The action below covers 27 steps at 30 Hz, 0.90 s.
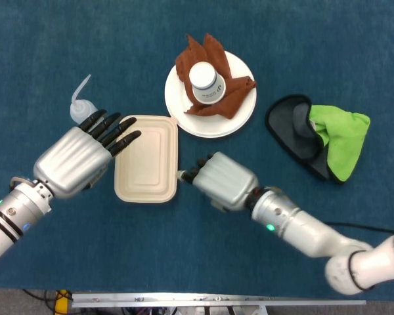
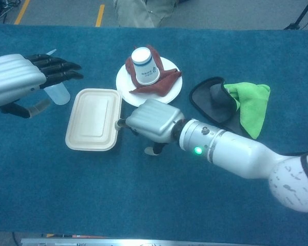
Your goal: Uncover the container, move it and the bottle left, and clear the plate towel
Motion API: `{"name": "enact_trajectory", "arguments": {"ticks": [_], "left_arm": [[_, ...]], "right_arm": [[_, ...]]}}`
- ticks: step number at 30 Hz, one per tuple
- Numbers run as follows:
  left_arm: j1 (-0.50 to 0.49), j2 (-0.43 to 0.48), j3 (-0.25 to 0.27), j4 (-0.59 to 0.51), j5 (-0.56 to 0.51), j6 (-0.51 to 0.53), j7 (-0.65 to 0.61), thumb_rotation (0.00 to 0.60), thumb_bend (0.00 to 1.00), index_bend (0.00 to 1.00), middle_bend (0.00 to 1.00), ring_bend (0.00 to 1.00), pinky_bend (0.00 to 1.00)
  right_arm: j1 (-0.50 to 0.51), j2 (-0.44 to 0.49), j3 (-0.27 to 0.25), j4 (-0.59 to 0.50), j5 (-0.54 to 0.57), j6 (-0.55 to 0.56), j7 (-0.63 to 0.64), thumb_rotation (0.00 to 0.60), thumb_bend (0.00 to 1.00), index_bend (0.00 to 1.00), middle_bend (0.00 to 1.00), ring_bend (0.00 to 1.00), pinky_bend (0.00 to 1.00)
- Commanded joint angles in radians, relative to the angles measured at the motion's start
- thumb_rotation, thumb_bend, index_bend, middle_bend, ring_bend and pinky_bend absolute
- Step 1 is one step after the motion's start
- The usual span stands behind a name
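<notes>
Right robot hand fingertips touching container edge; left robot hand spread.

A cream container lies on the deep blue table. The rust-brown towel sits on a white plate, and a lime green cloth lies against a black one.

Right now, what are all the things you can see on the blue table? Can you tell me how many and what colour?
Rectangular cream lidded container: one, centre-left, between the hands.
Clear squeeze bottle with a bent nozzle: one, far left.
Round white plate: one, top centre.
Crumpled brown towel: one, on the plate.
White paper cup: one, on the towel.
Black cloth: one, right.
Lime-green cloth: one, partly over the black cloth.
Blue table cover: one.
Left hand: silver with black fingers spread over the container's left edge.
Right hand: silver, fingertips at the container's right edge.
</notes>
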Motion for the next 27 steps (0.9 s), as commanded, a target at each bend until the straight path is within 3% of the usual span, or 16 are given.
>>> {"name": "enact_trajectory", "arguments": {"ticks": [1,7,14,19,27], "left_arm": [[-0.009,-0.007,-0.005,0.003,0.000,-0.013,-0.002,0.600,0.57,0.00,0.00,0.00,0.08],[-0.033,-0.032,-0.014,0.005,0.011,-0.047,-0.004,0.600,0.57,0.00,0.00,0.00,0.08],[-0.093,-0.088,-0.022,0.026,0.046,-0.125,-0.006,0.600,0.56,0.00,0.00,0.00,0.07],[-0.137,-0.144,-0.032,0.054,0.016,-0.203,0.028,0.600,0.56,0.00,0.00,0.00,0.07],[-0.182,-0.237,-0.049,0.104,-0.095,-0.284,0.108,0.600,0.56,0.03,0.00,0.00,0.05]], "right_arm": [[-0.031,0.120,-0.023,-0.073,-0.065,0.028,0.077,0.600,0.23,0.20,0.43,0.31,0.43],[-0.099,0.288,-0.037,-0.118,-0.170,0.104,0.213,0.600,0.23,0.20,0.43,0.31,0.43],[-0.169,0.448,0.007,-0.111,-0.202,0.194,0.374,0.600,0.23,0.20,0.43,0.31,0.43],[-0.203,0.518,0.035,-0.098,-0.192,0.230,0.444,0.600,0.23,0.20,0.43,0.31,0.43],[-0.252,0.569,0.035,-0.071,-0.205,0.251,0.504,0.600,0.23,0.20,0.43,0.31,0.43]]}}
